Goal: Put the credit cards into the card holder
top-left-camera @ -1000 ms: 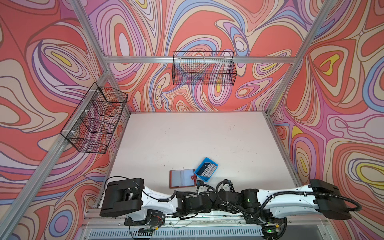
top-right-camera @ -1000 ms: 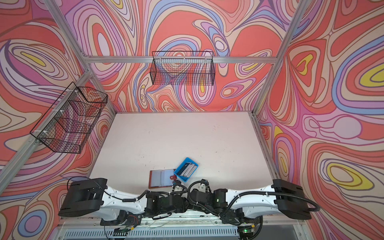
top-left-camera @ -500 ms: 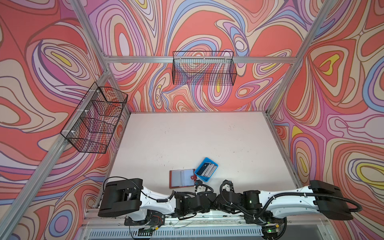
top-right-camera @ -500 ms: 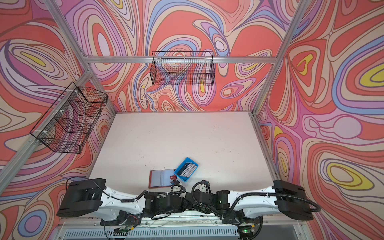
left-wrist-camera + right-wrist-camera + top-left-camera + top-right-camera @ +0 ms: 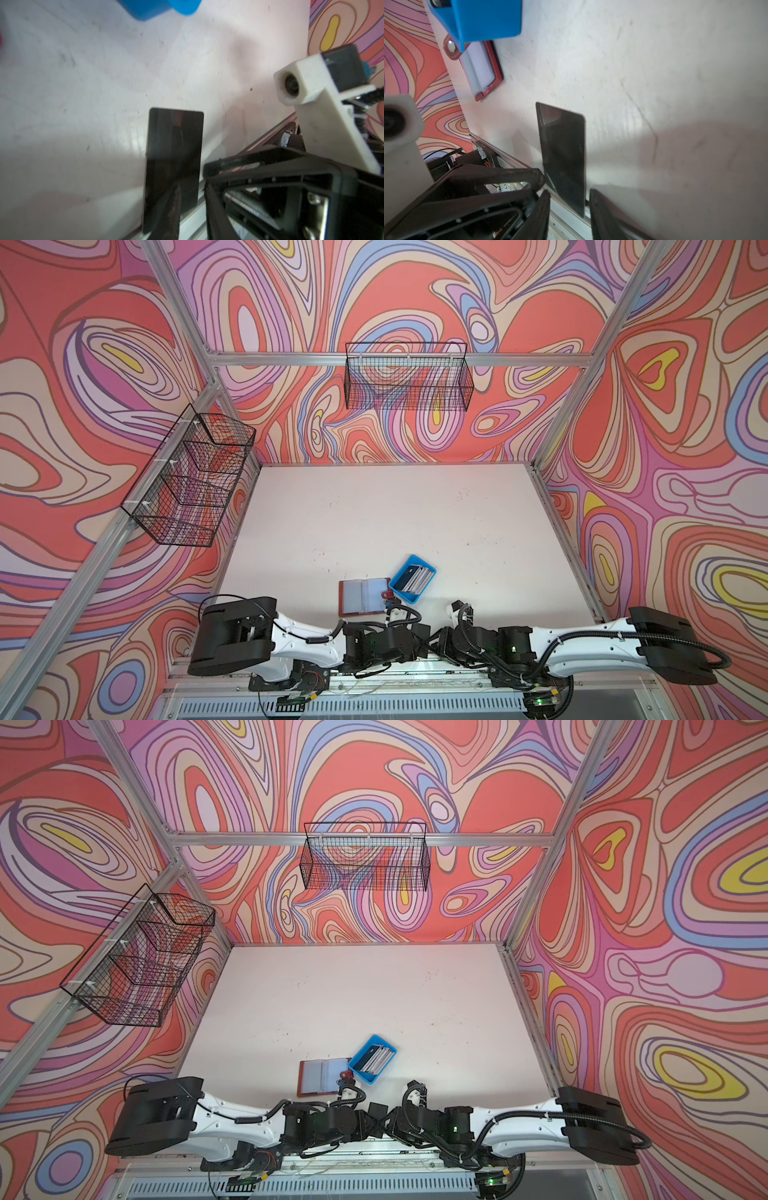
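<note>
One black credit card (image 5: 174,141) (image 5: 564,145) sits at the table's front edge, its near end over the rail. My left gripper (image 5: 191,191) and right gripper (image 5: 569,193) hover close together over that end. Each has its jaws narrowly apart, and the card shows beyond the fingertips, not clamped. Whether a finger touches it I cannot tell. In both top views the wrists hide the grippers. More credit cards (image 5: 413,580) (image 5: 376,1057) stand in a blue tray (image 5: 430,572) (image 5: 483,18). The red-brown card holder (image 5: 361,597) (image 5: 322,1077) (image 5: 481,68) lies open beside the tray.
The aluminium front rail (image 5: 268,135) (image 5: 508,155) runs just below the grippers. The other arm's wrist camera (image 5: 295,83) is close alongside. Black wire baskets hang on the back wall (image 5: 409,381) and the left wall (image 5: 191,481).
Both forearms have moved slightly apart. The wrists stay close together near the middle. The tray and the card holder have not moved.
</note>
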Robot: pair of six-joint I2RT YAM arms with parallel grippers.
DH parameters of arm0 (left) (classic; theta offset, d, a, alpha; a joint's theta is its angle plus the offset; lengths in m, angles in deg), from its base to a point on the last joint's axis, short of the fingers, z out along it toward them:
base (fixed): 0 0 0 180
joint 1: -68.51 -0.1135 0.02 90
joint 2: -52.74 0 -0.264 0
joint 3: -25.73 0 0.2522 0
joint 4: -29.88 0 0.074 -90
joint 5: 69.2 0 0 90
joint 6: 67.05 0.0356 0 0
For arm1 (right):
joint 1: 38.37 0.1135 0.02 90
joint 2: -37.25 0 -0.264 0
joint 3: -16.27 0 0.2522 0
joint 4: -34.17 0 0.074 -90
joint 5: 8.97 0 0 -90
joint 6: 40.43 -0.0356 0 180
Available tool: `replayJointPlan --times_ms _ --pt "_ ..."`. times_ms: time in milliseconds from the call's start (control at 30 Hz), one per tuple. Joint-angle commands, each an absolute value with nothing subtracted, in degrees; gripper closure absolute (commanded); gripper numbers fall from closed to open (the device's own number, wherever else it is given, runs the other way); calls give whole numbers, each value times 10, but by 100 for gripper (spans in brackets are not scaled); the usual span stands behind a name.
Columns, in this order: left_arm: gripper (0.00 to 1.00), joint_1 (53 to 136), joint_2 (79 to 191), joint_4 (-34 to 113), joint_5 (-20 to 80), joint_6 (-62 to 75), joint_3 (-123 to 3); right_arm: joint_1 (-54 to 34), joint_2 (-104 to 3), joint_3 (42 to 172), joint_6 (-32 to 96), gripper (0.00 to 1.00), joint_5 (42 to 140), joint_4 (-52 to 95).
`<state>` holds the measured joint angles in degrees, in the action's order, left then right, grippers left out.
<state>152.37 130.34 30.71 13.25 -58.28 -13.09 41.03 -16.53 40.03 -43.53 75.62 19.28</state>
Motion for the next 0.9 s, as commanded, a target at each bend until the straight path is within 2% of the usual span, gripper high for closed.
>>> replayJointPlan --times_ms 0,167,367,567,867 --pt "75 1525 1230 468 126 -558 -155 412 -137 423 -444 65 752 86" --pt "70 1525 1191 502 114 -562 -135 412 -190 450 -420 64 767 95" --pt "73 1525 1263 417 159 -545 -136 418 -273 468 -407 63 777 131" --pt "73 1518 1335 367 189 -556 -135 419 -288 471 -408 63 774 135" --pt "80 1517 1384 306 213 -571 -129 420 -290 454 -420 65 772 169"
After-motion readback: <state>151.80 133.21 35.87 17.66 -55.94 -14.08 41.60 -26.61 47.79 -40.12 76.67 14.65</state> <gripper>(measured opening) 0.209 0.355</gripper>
